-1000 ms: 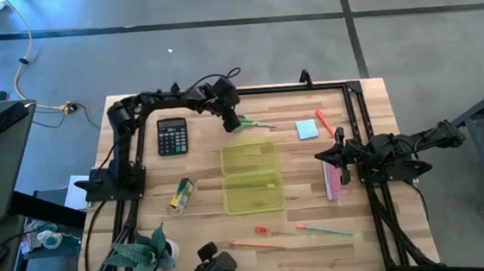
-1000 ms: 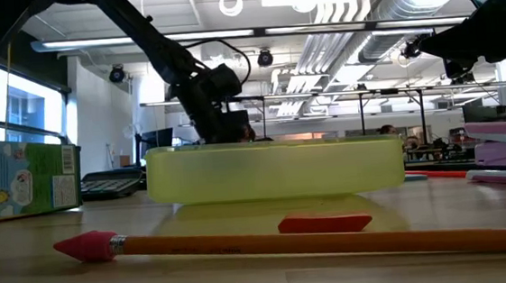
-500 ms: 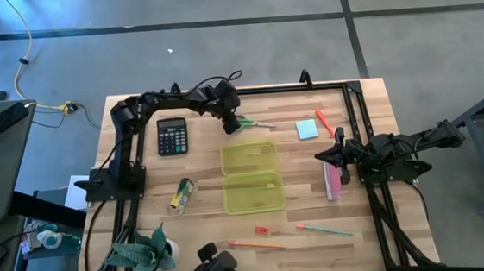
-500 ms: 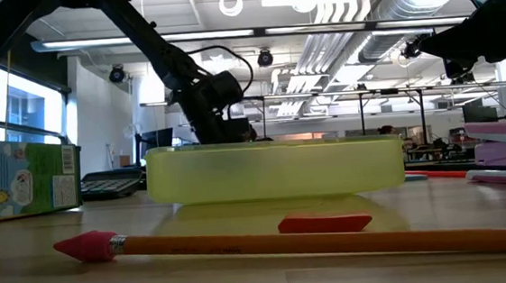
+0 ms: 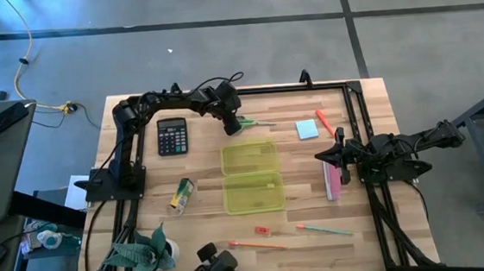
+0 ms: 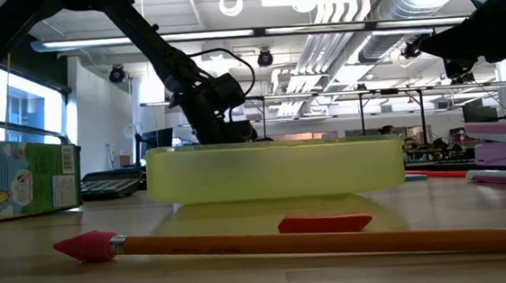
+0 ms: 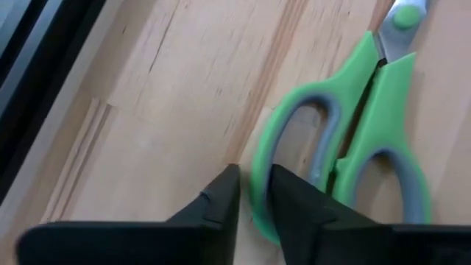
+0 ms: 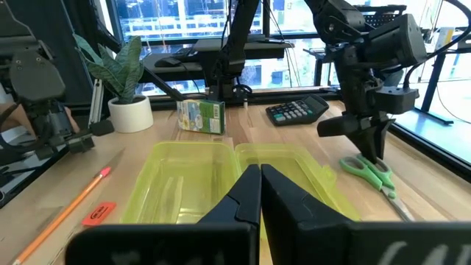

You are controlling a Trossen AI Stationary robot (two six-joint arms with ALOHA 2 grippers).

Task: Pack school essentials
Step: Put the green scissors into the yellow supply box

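The green-handled scissors (image 5: pixel 254 123) lie flat on the table just beyond the open yellow-green case (image 5: pixel 251 178). My left gripper (image 5: pixel 234 123) points down at their handle end and is closing on it. They also show in the left wrist view (image 7: pixel 368 132) and the right wrist view (image 8: pixel 368 171). My right gripper (image 5: pixel 321 156) waits shut and empty at the table's right. The blue sticky-note pad (image 5: pixel 306 129) and red marker (image 5: pixel 324 121) lie far right. The orange pencil (image 5: pixel 259 244), red piece (image 5: pixel 262 231) and green pencil (image 5: pixel 323 229) lie near the front. The green-yellow pack (image 5: pixel 182 195) lies left. My left gripper is closing around the rim of one green handle loop (image 7: pixel 259 165) at the scissors' handle end. One finger (image 7: pixel 291 199) stands inside the loop and the other outside it. The fingers come from above, pointing down. The scissors lie flat on the table.
A black calculator (image 5: pixel 172 135) lies left of my left gripper. A pink stapler-like thing (image 5: pixel 333 180) lies beside my right gripper. A potted plant (image 5: pixel 143 251) stands at the front left corner. Bare wood lies between the case and the pack.
My left arm's rear links have shifted a little while its gripper stays at the scissors' handle end. The scissors lie where they were.
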